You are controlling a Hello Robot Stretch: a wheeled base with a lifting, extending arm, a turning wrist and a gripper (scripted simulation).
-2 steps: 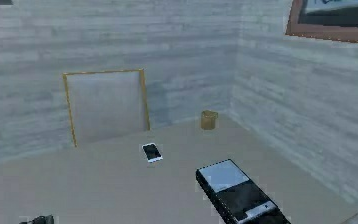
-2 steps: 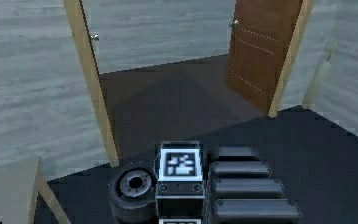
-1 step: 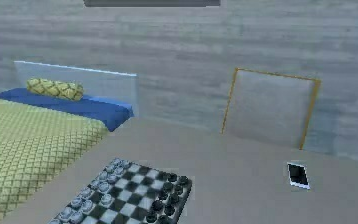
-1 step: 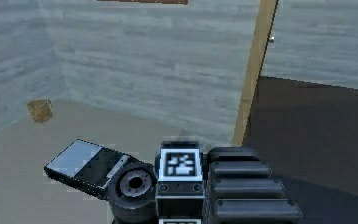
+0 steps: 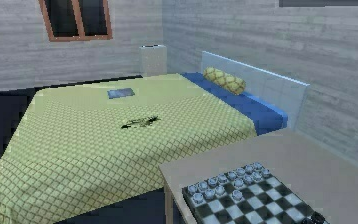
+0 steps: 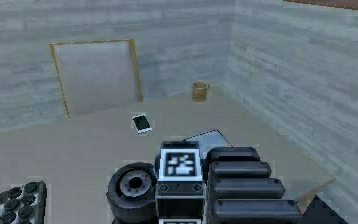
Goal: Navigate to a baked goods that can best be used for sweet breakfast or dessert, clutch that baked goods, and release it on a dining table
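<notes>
The bed (image 5: 97,140) is the biggest thing here. It lies just past the table (image 5: 317,160), under a quilted yellow cover with a diamond stitch that looks soft and yielding. The table is a plain, pale, hard slab with square edges. Out from its far side a framed panel (image 6: 95,75) leans against the plank wall, smooth with a thin gold-toned edge. A wood-framed window (image 5: 77,17) sits well beyond the table, past the bed. A checkered chessboard (image 5: 249,198) stands on the table with small rounded pieces.

The gripper (image 6: 135,188) shows as a dark, rounded body above the table. I cannot make out its far end, so I cannot tell whether it holds anything. A flat, glossy phone (image 6: 141,123) lies farther out on the table.

I cannot tell where the baked good is. I expect it to be light, soft and crumbly, so I would take it gently across its middle, where it is thickest.
</notes>
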